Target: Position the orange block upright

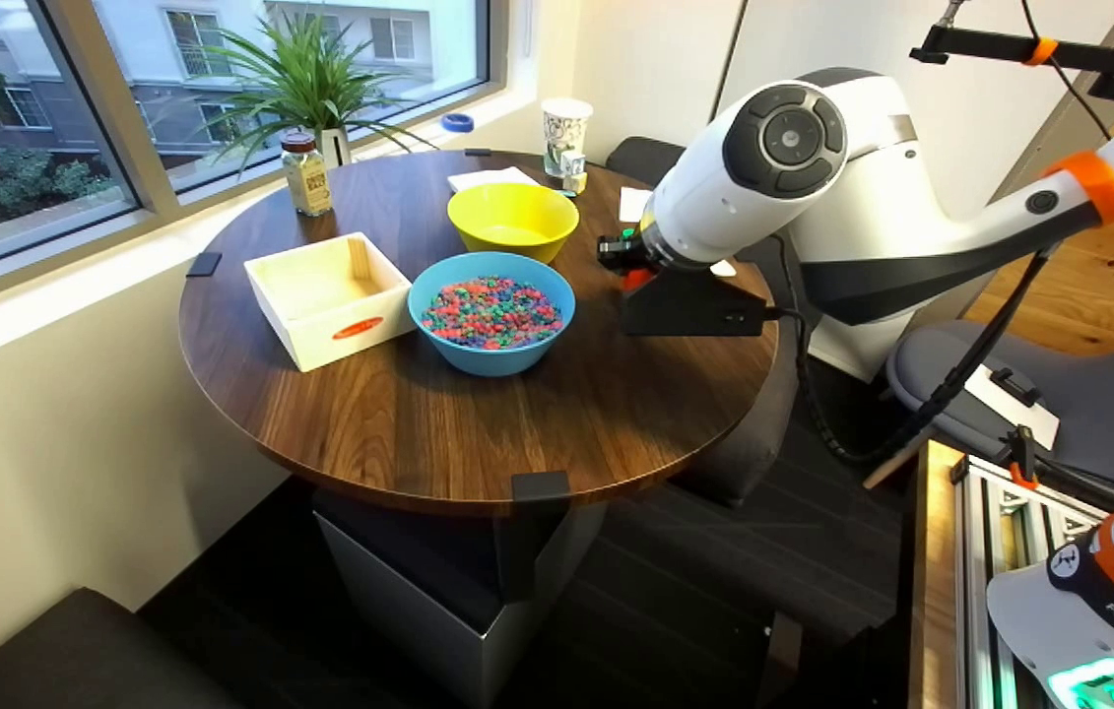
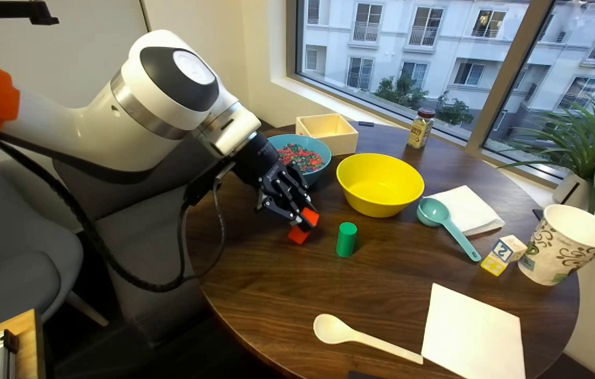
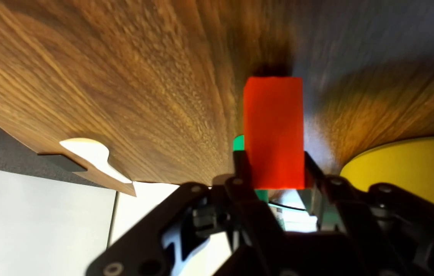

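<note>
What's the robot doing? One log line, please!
hand: closed on orange block | pose: tilted, not upright | nearby: green cylinder, standing

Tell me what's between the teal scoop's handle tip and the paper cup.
Two toy blocks sit between the handle tip and the cup, in an exterior view.

"So where does each view look from?"

"In an exterior view, from above, down over the round table (image 1: 399, 423), blue bowl (image 1: 492, 362) near, paper cup (image 1: 564, 126) far. In an exterior view, downward too, pale spoon (image 2: 347, 335) near, blue bowl far."

"From opposite ends?"

"Roughly, both facing the window (image 2: 508, 68), sharing most of the round table."

"And the wrist view?"

"Very close, past the gripper (image 3: 276, 165) onto the orange block (image 3: 274, 126)."
</note>
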Controlling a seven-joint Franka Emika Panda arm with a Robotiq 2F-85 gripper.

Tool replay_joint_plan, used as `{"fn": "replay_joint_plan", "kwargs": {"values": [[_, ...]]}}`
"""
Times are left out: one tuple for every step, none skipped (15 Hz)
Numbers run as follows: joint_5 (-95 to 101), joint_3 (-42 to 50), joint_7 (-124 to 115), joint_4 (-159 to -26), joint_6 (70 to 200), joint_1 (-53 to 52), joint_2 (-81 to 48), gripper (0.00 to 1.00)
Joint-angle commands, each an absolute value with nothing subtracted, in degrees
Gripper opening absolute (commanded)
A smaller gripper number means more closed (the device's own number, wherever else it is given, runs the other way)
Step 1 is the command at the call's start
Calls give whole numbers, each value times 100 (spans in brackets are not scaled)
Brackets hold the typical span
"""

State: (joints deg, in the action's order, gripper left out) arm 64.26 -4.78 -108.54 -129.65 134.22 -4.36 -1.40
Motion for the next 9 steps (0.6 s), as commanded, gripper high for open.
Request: {"fn": "replay_joint_plan", "kwargs": {"values": [[6582,-493,-10984,-12974,13405,-487,-190,64],[6584,-493,-10984,-12971,13404,-492,-189,64],[6578,-482,-10911,-12958,13419,-485,-186,69],[6561,-467,-10902,-12942,13427,-471,-177,76],[6547,-453,-10884,-12925,13436,-457,-156,83],[6530,-443,-10863,-12908,13448,-447,-143,92],[6488,-430,-10816,-12890,13469,-435,-128,98],[6441,-410,-10715,-12870,13519,-416,-109,100],[6345,-388,-10616,-12856,13586,-394,-84,100]]}}
